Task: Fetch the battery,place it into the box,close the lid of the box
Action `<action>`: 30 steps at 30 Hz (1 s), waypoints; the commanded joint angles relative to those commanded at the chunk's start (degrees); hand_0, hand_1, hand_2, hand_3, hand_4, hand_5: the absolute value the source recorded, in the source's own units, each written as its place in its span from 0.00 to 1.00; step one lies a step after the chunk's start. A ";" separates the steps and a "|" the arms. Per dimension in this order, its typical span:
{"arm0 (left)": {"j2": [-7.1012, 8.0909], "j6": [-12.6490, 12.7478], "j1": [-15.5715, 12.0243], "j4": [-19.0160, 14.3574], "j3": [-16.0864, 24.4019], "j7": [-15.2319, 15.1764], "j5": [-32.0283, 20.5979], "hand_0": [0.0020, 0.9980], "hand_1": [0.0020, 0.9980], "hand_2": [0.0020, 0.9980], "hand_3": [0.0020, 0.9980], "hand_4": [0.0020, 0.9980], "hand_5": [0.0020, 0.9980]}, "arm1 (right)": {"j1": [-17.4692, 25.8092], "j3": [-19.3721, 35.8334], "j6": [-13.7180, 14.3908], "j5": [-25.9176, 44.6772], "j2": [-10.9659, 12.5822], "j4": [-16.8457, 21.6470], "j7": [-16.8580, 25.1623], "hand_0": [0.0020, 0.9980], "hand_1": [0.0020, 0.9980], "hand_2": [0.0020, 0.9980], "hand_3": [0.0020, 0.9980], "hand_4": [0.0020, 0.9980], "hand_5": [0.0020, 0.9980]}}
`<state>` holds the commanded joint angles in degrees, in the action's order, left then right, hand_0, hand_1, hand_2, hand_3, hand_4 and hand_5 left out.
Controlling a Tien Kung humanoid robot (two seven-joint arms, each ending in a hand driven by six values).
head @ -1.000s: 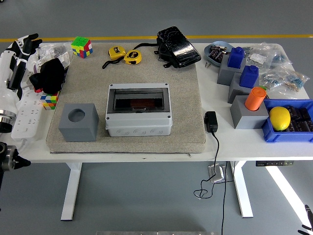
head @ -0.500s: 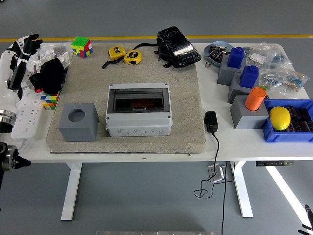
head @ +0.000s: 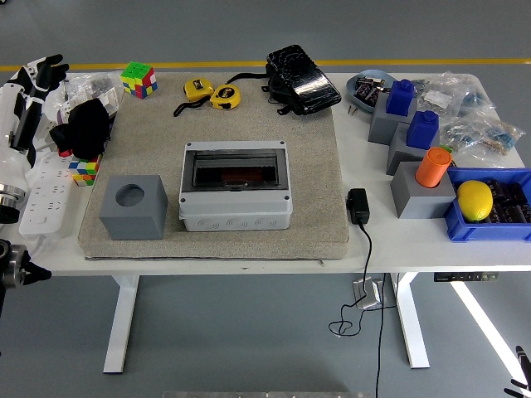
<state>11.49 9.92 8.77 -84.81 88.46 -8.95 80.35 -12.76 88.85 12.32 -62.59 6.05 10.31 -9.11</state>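
**Bright, clear picture**

Soft, even light comes from above. The white table [head: 249,253] looks bright, with no strong glare. A sunny patch shines on the floor [head: 489,327] at bottom right. Shadows are faint. Everything looks sharp.

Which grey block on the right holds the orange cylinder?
The nearest grey block, beside the blue bin, holds the orange cylinder; the two farther blocks carry blue pieces.

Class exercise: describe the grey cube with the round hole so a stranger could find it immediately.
Start at the beige mat covering the table's middle. On its near left corner, left of the grey lidded box, stands the grey cube. Unlike the grey blocks on the right, it carries nothing and has a round hole in its top.
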 joint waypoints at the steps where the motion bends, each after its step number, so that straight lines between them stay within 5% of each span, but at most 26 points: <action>1: -0.01 0.00 -0.01 0.01 0.01 0.01 0.01 0.81 0.79 0.76 0.77 1.00 1.00 | 0.01 0.00 0.00 -0.01 0.00 0.00 0.00 0.81 0.75 0.73 0.79 1.00 1.00; 30: -0.05 -0.12 0.05 -0.02 0.13 -0.08 0.13 0.81 0.79 0.76 0.77 1.00 1.00 | -0.06 -0.22 -0.01 0.13 -0.12 0.00 0.01 0.81 0.75 0.73 0.79 1.00 1.00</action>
<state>11.44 9.80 8.81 -84.83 88.59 -9.03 80.48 -12.81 88.63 12.31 -62.45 5.92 10.31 -9.11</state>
